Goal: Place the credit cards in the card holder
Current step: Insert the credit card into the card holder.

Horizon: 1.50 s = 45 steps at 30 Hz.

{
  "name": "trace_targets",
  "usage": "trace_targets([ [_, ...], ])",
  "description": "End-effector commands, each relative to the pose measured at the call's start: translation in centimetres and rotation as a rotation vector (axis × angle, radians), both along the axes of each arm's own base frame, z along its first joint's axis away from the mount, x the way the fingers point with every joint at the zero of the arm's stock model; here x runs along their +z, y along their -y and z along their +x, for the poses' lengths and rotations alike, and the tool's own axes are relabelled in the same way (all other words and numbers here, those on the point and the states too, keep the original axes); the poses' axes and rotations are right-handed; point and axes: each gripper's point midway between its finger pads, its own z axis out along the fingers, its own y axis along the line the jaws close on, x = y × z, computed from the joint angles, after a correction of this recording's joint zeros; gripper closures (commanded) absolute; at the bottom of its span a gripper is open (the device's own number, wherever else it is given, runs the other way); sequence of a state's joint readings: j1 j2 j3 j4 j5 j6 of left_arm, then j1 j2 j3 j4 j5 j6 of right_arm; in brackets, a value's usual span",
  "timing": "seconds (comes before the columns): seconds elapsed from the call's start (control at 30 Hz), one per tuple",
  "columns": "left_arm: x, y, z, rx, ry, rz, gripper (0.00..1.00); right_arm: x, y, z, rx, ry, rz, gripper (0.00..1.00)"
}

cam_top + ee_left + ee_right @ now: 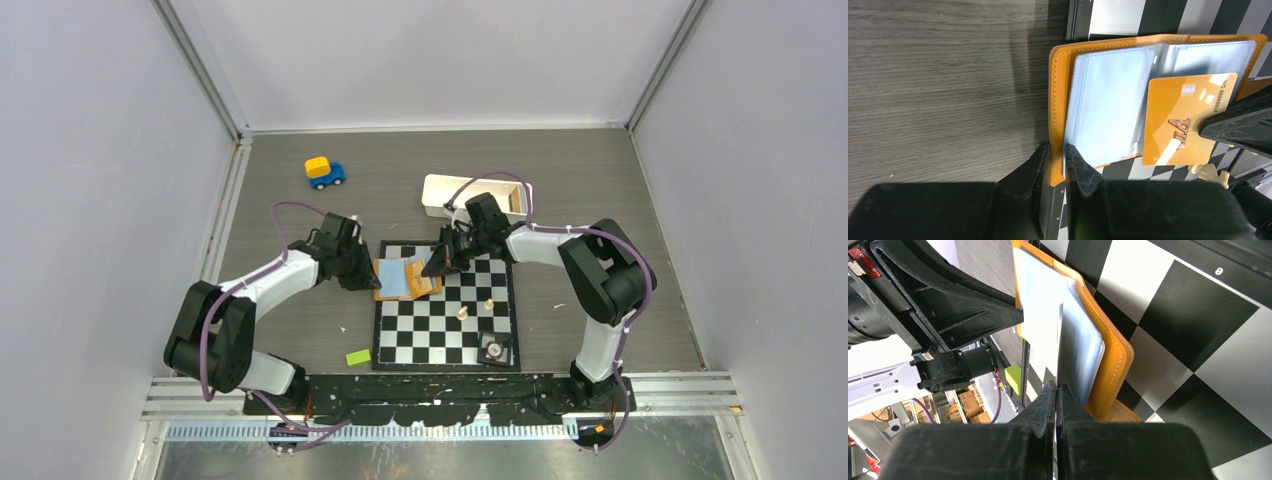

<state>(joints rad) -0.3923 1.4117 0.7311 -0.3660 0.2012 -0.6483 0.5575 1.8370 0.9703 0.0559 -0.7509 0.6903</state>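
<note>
Card holder [1057, 90] lies open on the chessboard's [440, 335] far-left corner, its left edge pinched by the left gripper [1058, 162]. The right gripper [1055, 392] clamps a gold card [1178, 120] over its sleeves.

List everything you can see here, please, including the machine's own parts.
orange leather-like card holder: one, open, on the chessboard's far left edge.
clear plastic sleeves: several, inside the holder.
orange-gold plastic card: one, over the sleeves.
black-and-white chessboard: one, table centre.
pale chess pieces: two, mid-board.
small dark object: one, on the board's near right corner; I can't tell what it is.
blue-and-yellow toy car: one, far left.
white rectangular tray: one, beyond the board.
small green block: one, beside the board's near left corner.
grey wood-grain table: one, underneath.
left gripper: black, pinching the holder's edge.
right gripper: black, pinching the card.
</note>
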Motion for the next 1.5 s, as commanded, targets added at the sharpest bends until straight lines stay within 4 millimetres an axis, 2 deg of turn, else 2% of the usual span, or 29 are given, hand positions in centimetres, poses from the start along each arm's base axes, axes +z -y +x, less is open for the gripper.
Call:
trace_targets([
  [0.0,-0.3,-0.3,0.7,0.001,0.012,0.026,0.85,1.0,-0.8,0.1,0.021,0.028,0.045,0.99],
  [0.73,-0.4,-0.5,0.6,0.001,0.007,0.034,0.9,-1.9,0.3,2.0,-0.079,0.044,-0.098,1.0],
  [1.03,-0.5,-0.5,0.7,0.005,0.008,0.034,0.91,-2.6,1.4,1.0,-0.075,0.013,-0.167,1.0],
  [1.47,-0.7,-0.5,0.7,0.01,0.001,0.039,0.91,-2.5,1.8,0.9,-0.079,0.011,-0.186,1.0],
])
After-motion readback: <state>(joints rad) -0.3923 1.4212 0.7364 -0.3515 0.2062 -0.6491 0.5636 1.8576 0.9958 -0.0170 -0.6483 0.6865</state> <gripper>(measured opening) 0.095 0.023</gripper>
